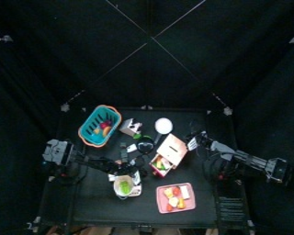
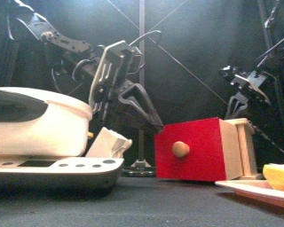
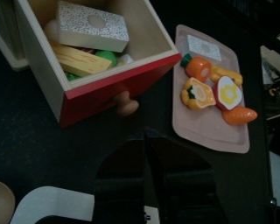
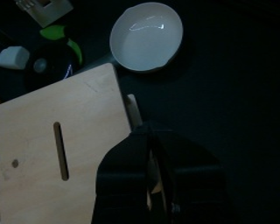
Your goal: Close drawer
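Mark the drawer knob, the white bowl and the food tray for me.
drawer knob [image 2: 179, 149], front view, round wooden face.
white bowl [image 4: 149, 34], right wrist view, inside bottom.
food tray [image 3: 213, 133], left wrist view, bare pink patch near its lower edge.

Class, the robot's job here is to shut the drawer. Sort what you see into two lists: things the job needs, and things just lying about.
Needed for the job:
drawer, pulled out, food inside
wooden box
left gripper
right gripper

Just lying about:
food tray
white bowl
teal basket
white appliance
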Controlling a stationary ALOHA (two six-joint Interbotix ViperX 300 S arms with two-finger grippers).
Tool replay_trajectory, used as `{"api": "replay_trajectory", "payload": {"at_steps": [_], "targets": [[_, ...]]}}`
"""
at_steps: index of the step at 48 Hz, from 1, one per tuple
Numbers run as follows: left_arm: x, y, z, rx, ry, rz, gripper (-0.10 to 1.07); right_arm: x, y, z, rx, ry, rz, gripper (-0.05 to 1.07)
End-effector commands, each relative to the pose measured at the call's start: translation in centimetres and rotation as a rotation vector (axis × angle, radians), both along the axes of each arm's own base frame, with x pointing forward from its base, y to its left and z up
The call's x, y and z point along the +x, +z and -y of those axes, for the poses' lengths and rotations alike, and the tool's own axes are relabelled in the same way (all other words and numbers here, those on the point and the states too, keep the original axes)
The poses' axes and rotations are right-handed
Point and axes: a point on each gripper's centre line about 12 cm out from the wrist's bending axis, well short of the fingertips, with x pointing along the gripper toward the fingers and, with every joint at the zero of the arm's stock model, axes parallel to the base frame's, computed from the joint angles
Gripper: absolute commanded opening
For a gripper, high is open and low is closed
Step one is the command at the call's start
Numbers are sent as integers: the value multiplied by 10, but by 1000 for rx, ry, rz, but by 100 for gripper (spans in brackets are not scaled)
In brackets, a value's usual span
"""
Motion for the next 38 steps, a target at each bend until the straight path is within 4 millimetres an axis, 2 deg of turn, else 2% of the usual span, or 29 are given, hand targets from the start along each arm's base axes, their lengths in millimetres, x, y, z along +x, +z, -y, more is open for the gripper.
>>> {"api": "replay_trajectory", "payload": {"at_steps": [1, 17, 38], "targets": [[9, 9, -4, -4, 14, 29, 39, 1, -1, 1, -2, 0, 5, 41], [19, 2, -16, -3, 43, 23, 38, 1, -18, 0, 39, -1, -47, 41], [30, 4, -32, -4, 83, 38, 39, 4, -21, -2, 48, 14, -47, 41]]}}
